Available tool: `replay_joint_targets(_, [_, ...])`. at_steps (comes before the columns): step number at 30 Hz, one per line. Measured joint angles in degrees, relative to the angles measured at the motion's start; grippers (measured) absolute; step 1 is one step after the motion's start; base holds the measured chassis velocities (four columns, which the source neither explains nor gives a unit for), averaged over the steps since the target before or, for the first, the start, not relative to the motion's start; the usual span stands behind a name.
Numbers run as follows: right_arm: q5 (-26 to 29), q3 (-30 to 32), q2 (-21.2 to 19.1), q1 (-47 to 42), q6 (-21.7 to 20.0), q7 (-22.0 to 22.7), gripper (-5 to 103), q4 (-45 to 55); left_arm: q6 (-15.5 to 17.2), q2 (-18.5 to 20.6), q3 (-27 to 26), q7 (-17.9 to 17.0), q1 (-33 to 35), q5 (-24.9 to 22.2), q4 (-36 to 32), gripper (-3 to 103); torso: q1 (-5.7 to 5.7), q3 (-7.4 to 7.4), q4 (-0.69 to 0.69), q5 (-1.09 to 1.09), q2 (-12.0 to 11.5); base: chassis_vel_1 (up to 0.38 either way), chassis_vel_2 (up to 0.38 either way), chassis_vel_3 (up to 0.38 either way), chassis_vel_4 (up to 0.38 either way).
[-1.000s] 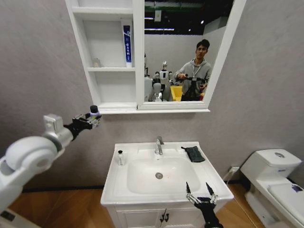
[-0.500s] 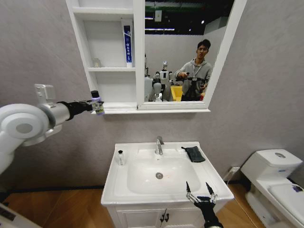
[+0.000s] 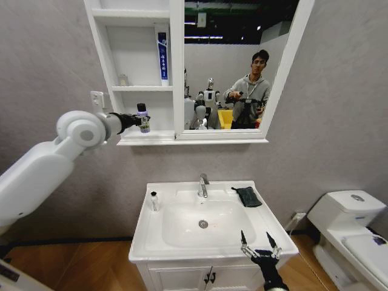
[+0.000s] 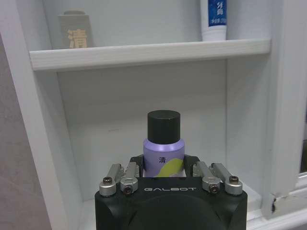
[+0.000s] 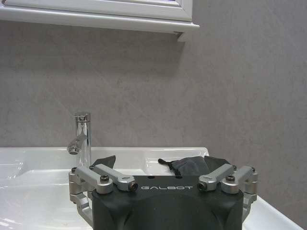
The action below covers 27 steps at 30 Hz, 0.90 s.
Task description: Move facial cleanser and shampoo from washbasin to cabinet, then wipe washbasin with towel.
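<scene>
The left gripper (image 3: 138, 122) is squeezing a purple bottle (image 3: 143, 117) upright inside the cabinet (image 3: 177, 73), at 10 o'clock, ready to stand it. The right gripper (image 3: 259, 248) is waiting open at 5 o'clock.

A white toilet (image 3: 350, 221) stands on the wood floor (image 3: 73, 260) against the grey wall (image 3: 48, 66).

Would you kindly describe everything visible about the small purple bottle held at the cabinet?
The purple bottle is a small upright cylinder with a black round cap and a lilac label bearing a yellow-green patch and printed characters. The left tool grips its body, holding it in the cabinet's lowest open compartment, below the middle shelf.
</scene>
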Motion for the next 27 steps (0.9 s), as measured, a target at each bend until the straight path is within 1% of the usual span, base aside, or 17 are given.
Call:
replay_joint_targets(2, [0.1,0.1,0.1,0.1,0.0,0.0,100,-0.2,0.3,-1.0,1.1,0.1,-0.7,2.7,2.9,43,-0.01,0.0,0.01,0.0,0.0,0.0,0.0,0.0,0.0])
replay_joint_targets(3, [0.1,0.1,0.1,0.1,0.0,0.0,100,-0.2,0.3,-1.0,1.1,0.1,-0.7,2.7,2.9,43,-0.01,0.0,0.01,0.0,0.0,0.0,0.0,0.0,0.0])
replay_joint_targets(4, [0.1,0.1,0.2,0.1,0.0,0.0,100,-0.3,0.3,-1.6,1.5,0.2,-0.9,3.8,4.3,43,-0.01,0.0,0.0,0.0,0.0,0.0,0.0,0.0,0.0])
replay_joint_targets(6, [0.1,0.1,0.3,0.1,0.0,0.0,100,-0.3,0.3,-2.2,1.6,0.0,-0.7,4.5,5.8,43,-0.01,0.0,0.0,0.0,0.0,0.0,0.0,0.0,0.0])
replay_joint_targets(12, [0.4,0.3,0.1,0.3,0.0,0.1,100,-0.3,0.2,-2.5,1.0,-0.1,0.4,4.8,6.7,43,-0.01,-0.01,0.01,-0.01,0.0,0.0,0.0,0.0,0.0])
replay_joint_targets(14, [0.5,0.4,0.1,0.4,0.0,0.2,100,-0.3,-0.5,-2.9,0.4,-0.1,1.3,4.8,7.0,43,-0.01,-0.01,0.01,-0.01,0.0,0.0,0.0,0.0,0.0])
replay_joint_targets(15, [0.5,0.5,0.1,0.3,0.0,0.2,100,-0.3,-0.8,-3.3,0.1,-0.3,1.8,5.0,7.2,40,-0.01,-0.01,0.0,-0.01,0.0,0.0,0.0,0.0,0.0])
replay_joint_targets(16, [0.5,0.5,0.1,0.3,0.0,0.2,100,-0.3,-0.8,-3.3,0.1,-0.3,1.8,5.0,7.2,40,-0.01,-0.01,0.0,-0.01,0.0,0.0,0.0,0.0,0.0])
replay_joint_targets(18, [0.5,0.6,0.1,0.2,0.0,0.3,100,-0.3,-1.2,-3.8,-0.6,-0.6,2.7,5.1,7.4,48,-0.01,-0.01,-0.01,0.01,0.0,0.0,0.0,0.0,0.0])
replay_joint_targets(20, [0.6,0.7,0.1,0.2,0.0,0.3,100,-0.3,-1.2,-3.9,-0.8,-0.9,3.0,4.8,7.3,48,-0.01,-0.01,-0.01,-0.01,0.0,0.0,0.0,0.0,0.0])
replay_joint_targets(21, [0.7,0.8,0.0,0.1,0.0,0.3,100,-0.3,-1.2,-3.9,-1.3,-1.6,3.5,4.2,6.9,60,-0.01,-0.01,-0.01,-0.01,0.0,0.0,0.0,0.0,0.0])
replay_joint_targets(22, [0.7,0.8,0.0,0.1,0.0,0.3,100,-0.3,-1.2,-3.9,-1.3,-1.6,3.5,4.2,6.9,60,-0.01,-0.01,-0.01,-0.01,0.0,0.0,0.0,0.0,0.0])
replay_joint_targets(24, [0.8,0.9,-0.1,0.1,0.0,0.3,100,-0.4,-1.2,-3.2,-2.1,-2.0,4.5,3.8,5.8,70,-0.01,-0.01,-0.02,0.0,0.0,0.0,0.0,0.0,0.0])
replay_joint_targets(26, [0.9,0.9,-0.2,0.2,0.0,0.3,100,-0.5,-1.2,-2.6,-2.5,-2.0,5.2,3.6,5.0,70,-0.01,-0.01,-0.02,0.0,0.0,0.0,0.0,0.0,0.0])
replay_joint_targets(27, [0.9,0.8,-0.2,0.4,0.0,0.3,100,-0.5,-1.1,-1.8,-3.1,-2.2,6.0,3.3,3.7,76,-0.01,-0.01,0.0,-0.01,0.0,0.0,0.0,0.0,0.0])
